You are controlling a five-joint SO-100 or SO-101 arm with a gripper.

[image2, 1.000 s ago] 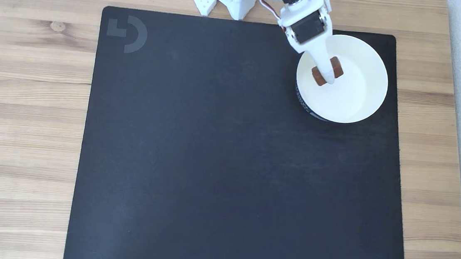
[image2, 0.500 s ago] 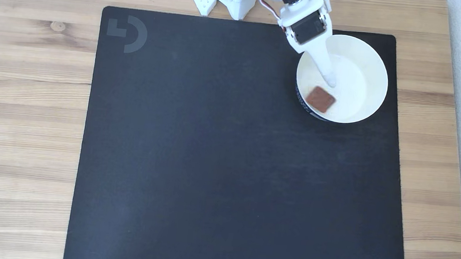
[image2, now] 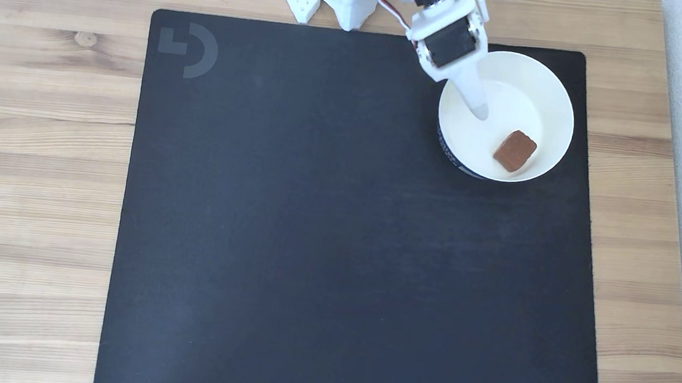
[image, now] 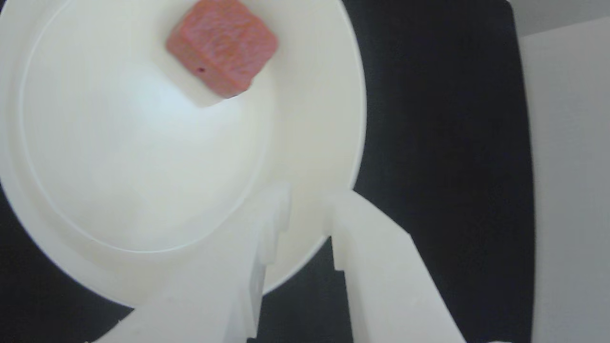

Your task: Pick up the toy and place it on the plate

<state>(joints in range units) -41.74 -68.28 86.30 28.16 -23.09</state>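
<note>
Toy (image2: 514, 150) lies loose in plate (image2: 556, 90) near counter's far right corner, tool (image: 305, 209) empty, jaws closed above; placing looks done, next retract clear.

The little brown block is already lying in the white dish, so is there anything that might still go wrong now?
Possibly two things. The fingers hang closed low over the plate, so pulling back could clip its rim and shove it across the black mat. Also, the toy lies close to the plate's sloped wall rather than mid-dish, so a knock might tip it out.
</note>
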